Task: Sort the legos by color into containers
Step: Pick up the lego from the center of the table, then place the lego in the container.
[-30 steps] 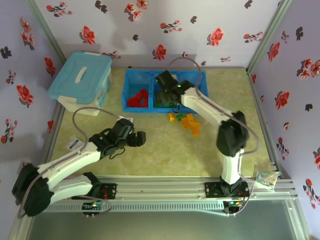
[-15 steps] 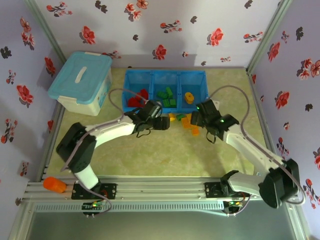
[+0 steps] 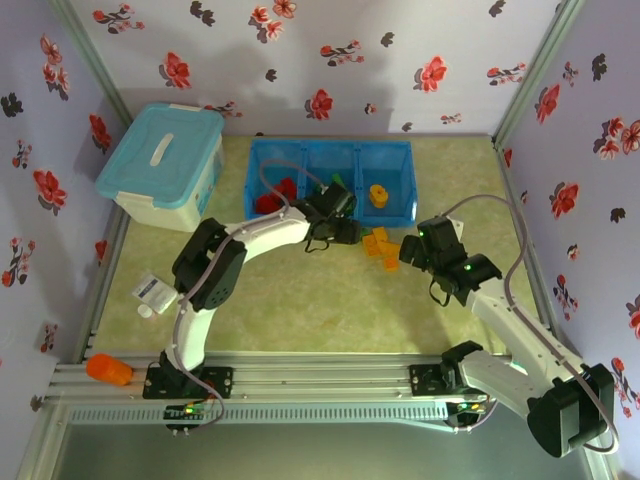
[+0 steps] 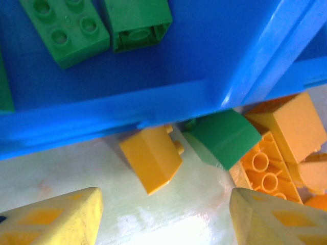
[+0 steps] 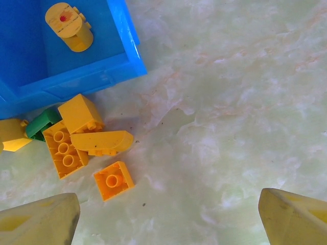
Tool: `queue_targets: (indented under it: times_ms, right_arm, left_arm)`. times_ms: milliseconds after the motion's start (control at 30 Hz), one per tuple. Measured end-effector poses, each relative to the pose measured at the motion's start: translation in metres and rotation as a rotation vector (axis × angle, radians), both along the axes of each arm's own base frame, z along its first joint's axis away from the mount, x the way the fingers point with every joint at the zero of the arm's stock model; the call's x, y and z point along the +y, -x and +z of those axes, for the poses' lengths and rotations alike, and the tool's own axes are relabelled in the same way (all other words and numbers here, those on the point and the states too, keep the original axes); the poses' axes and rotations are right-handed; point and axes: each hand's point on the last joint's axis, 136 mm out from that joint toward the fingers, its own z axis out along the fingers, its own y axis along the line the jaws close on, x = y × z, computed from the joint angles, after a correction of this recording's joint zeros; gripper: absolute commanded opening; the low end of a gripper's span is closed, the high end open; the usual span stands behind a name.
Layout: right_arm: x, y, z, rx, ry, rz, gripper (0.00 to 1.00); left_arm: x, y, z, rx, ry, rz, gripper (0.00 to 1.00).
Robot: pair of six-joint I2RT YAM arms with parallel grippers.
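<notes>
The long blue tray [image 3: 300,148] of three containers stands at the back. Red legos [image 3: 275,195] fill its left one, green bricks [image 4: 66,28] lie in the middle, and a yellow cylinder [image 5: 69,26] sits in the right. Loose orange-yellow legos [image 3: 378,245] and one green brick [image 4: 225,138] lie against the tray's front wall. My left gripper [image 3: 345,236] hangs open just in front of that wall, a yellow brick [image 4: 152,158] ahead of its fingertips [image 4: 51,219]. My right gripper [image 3: 408,252] is open over bare table right of the pile, near a small orange square brick [image 5: 113,179].
A pale blue lidded tub [image 3: 165,160] stands at the back left. A white packet [image 3: 152,290] lies at the left of the table and an orange object [image 3: 108,370] rests on the front rail. Flowered walls close in three sides.
My left gripper has moved right and a little forward to the tray's front wall by the pile, its jaws narrowing. My right gripper has drawn back from over the tray to the pile's right.
</notes>
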Motion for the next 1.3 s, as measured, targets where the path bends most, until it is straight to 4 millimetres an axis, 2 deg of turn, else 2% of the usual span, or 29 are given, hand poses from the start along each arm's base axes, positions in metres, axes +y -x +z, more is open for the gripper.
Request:
queue_targets:
  times_ms: [167,400,600,733,867,967,1067,1300]
  right_arm:
    - [-0.001,0.003,0.001,-0.013,-0.01,0.0,0.91]
    - [-0.005,0.007,0.002,-0.027,-0.016,-0.006,0.91]
    - [-0.006,0.008,0.003,-0.034,-0.028,-0.019,0.91]
    - [-0.006,0.008,0.004,-0.037,-0.033,-0.024,0.9]
    - [-0.007,0.009,0.002,-0.039,-0.037,-0.028,0.91]
    - [-0.007,0.011,-0.002,-0.029,-0.036,-0.027,0.9]
    - [-0.006,0.011,-0.007,-0.014,-0.034,-0.025,0.9]
    - [-0.003,0.009,-0.009,-0.011,-0.055,-0.029,0.9]
  left_arm:
    - [0.0,-0.008,-0.01,0.02,-0.033,0.013,0.55]
    - [0.007,-0.01,-0.027,0.047,-0.084,0.024,0.38]
    - [0.006,-0.011,-0.027,0.046,-0.082,0.026,0.21]
    - [0.007,-0.01,-0.025,0.04,-0.078,0.028,0.18]
    - [0.026,0.005,-0.019,0.039,-0.1,0.036,0.17]
    - [0.04,0.018,0.001,0.026,-0.095,0.038,0.17]
    - [0.038,0.016,0.04,-0.03,-0.042,0.028,0.18]
    - [-0.006,-0.017,0.132,-0.184,0.103,-0.038,0.19]
